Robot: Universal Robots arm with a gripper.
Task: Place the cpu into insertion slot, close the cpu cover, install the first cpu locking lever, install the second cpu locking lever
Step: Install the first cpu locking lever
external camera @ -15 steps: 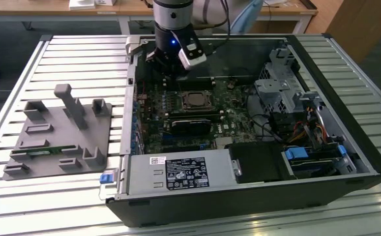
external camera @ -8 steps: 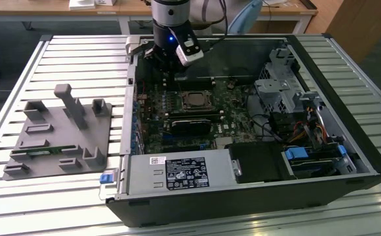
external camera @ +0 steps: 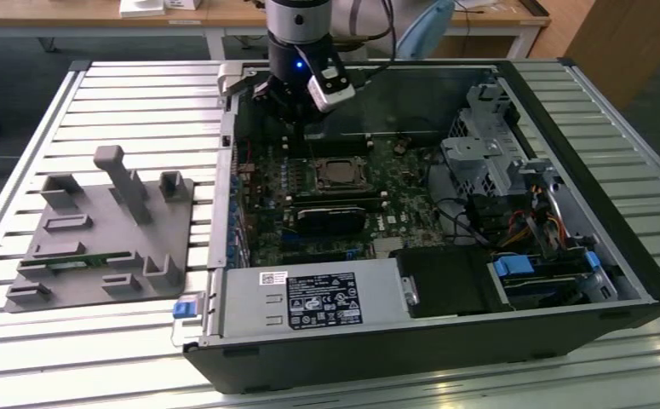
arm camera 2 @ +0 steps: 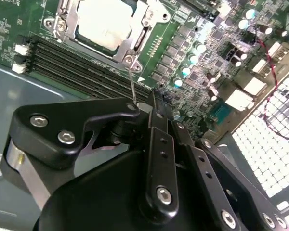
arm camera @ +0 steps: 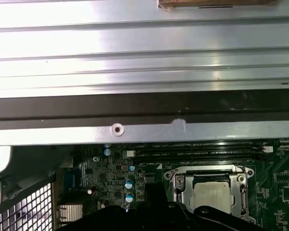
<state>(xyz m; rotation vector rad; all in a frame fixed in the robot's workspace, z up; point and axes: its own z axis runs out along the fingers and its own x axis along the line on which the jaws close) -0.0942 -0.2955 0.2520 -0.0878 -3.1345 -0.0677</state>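
One gripper (external camera: 296,122) hangs over the motherboard (external camera: 393,200) inside one open PC case (external camera: 444,341) on the slatted worktop (external camera: 136,85). The jaws are clenched on nothing. One cpu (arm camera 2: 103,21) sits in the insertion slot (external camera: 318,170), just nearer than the gripper. One cpu cover (arm camera 2: 135,41) lies flat over its edges. One thin wire lever (arm camera 2: 131,84) stands up from the socket corner, just beside the gripper tip. Four long memory slots (arm camera 2: 72,62) run beside the socket. One black card (external camera: 330,220) lies nearer. One grey fixture (external camera: 102,239) sits on the worktop at the exterior view's left.
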